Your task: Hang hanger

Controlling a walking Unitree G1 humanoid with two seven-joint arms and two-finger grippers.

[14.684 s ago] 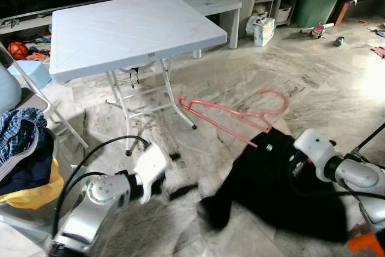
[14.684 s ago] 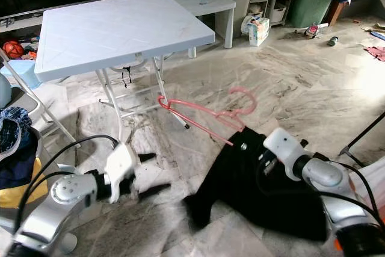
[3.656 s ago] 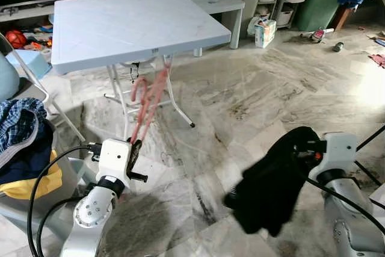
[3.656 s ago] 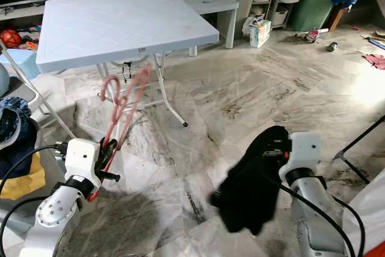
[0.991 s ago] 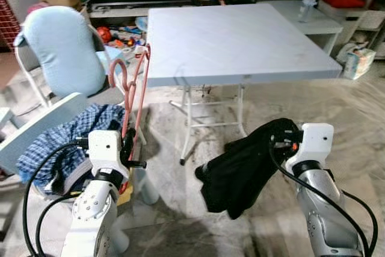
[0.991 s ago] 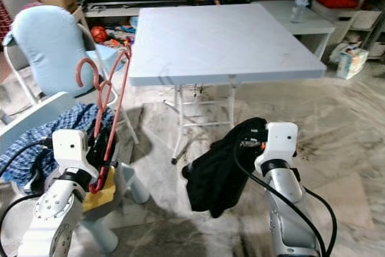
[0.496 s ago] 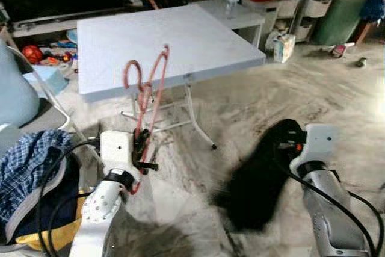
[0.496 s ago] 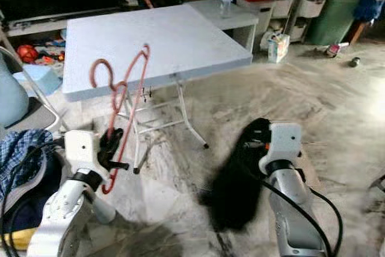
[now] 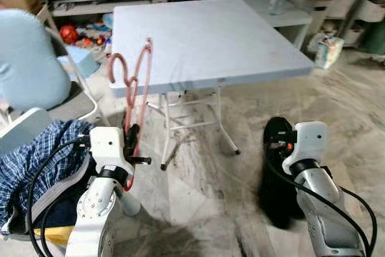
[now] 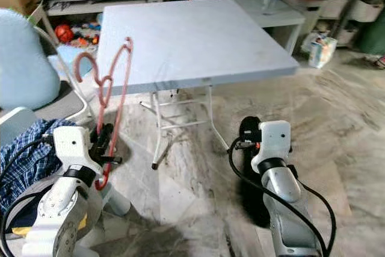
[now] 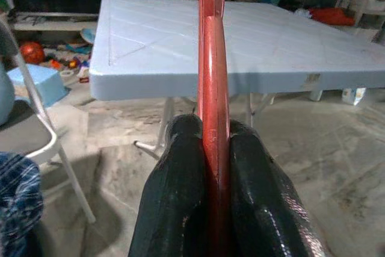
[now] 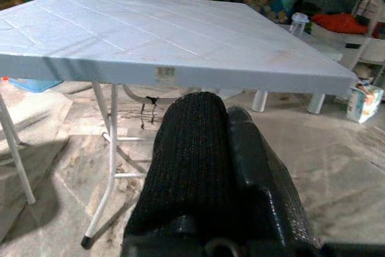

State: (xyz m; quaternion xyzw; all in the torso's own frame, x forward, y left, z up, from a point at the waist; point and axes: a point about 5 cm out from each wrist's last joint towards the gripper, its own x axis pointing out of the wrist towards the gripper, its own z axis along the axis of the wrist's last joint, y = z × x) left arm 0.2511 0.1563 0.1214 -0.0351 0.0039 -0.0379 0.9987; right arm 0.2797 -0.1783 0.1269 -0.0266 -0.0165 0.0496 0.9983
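Note:
A pink hanger [image 9: 136,86] stands upright, hook at the top, in front of the white folding table's [image 9: 204,31] near-left edge. My left gripper [image 9: 130,141] is shut on its lower end; in the left wrist view the hanger [image 11: 212,76] runs between both black fingers [image 11: 179,179]. My right gripper [image 9: 277,141] is shut on a black garment [image 9: 278,179], which hangs straight down toward the marble floor. The black garment [image 12: 191,148] drapes over one finger [image 12: 255,173] in the right wrist view.
A folding chair with a light blue cushion [image 9: 27,67] stands at the left. Blue plaid clothes [image 9: 39,154] lie in a grey basket by my left arm. Behind the table are a low white bench with a bottle [image 9: 276,1] and storage bins.
The camera has swung, so the table and chair sit differently in view. The black garment, swung out and blurred before, now hangs straight down. My left gripper, empty at first, now holds the hanger.

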